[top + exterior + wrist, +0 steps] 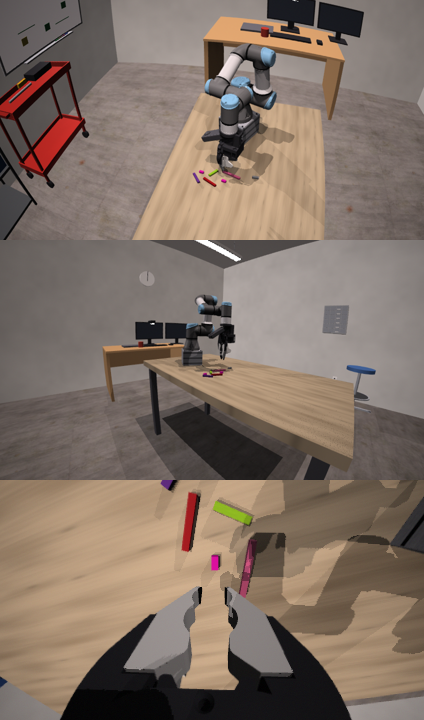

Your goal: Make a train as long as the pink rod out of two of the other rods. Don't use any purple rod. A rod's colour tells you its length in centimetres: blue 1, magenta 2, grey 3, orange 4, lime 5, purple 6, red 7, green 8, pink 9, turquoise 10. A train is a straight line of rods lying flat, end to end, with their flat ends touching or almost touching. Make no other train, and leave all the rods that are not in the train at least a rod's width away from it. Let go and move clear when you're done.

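My gripper hangs a little above the table with its fingers slightly apart and nothing between them. A small magenta rod lies flat on the table just ahead of the fingertips. It lies between the red rod and the pink rod, apart from both. The lime rod lies beyond them. A purple rod, a second magenta rod and a grey rod lie further out.
The rods lie in a small cluster on the wooden table in front of the robot base. Shadows of the arm fall over the pink rod. A desk with monitors and a red cart stand off the table.
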Controlling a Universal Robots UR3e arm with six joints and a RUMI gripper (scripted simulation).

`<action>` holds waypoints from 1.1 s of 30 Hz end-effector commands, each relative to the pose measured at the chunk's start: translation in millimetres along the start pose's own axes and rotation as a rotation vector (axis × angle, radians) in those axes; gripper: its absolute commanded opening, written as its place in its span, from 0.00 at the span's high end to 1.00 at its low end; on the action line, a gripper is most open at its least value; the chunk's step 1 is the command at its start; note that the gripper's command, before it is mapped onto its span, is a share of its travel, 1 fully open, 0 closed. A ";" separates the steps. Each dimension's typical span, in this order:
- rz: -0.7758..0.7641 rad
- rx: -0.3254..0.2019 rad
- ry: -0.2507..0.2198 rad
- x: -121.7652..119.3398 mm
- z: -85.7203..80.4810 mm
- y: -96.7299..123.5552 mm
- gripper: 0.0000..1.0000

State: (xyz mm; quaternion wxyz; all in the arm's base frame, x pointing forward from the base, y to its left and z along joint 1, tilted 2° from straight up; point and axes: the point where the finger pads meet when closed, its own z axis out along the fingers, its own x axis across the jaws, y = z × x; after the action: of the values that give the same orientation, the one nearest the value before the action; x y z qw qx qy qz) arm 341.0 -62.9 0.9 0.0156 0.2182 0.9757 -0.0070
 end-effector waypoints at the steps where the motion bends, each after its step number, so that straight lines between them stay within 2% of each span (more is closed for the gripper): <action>1: 0.000 0.000 -0.002 -0.7 -2.3 0.0 0.00; 33: 0.018 0.000 -0.002 -0.7 -2.2 -0.4 0.00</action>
State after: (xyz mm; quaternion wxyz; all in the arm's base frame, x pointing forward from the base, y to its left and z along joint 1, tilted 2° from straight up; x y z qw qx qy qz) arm 340.7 -63.0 2.4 0.0152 0.2218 0.9749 -0.0068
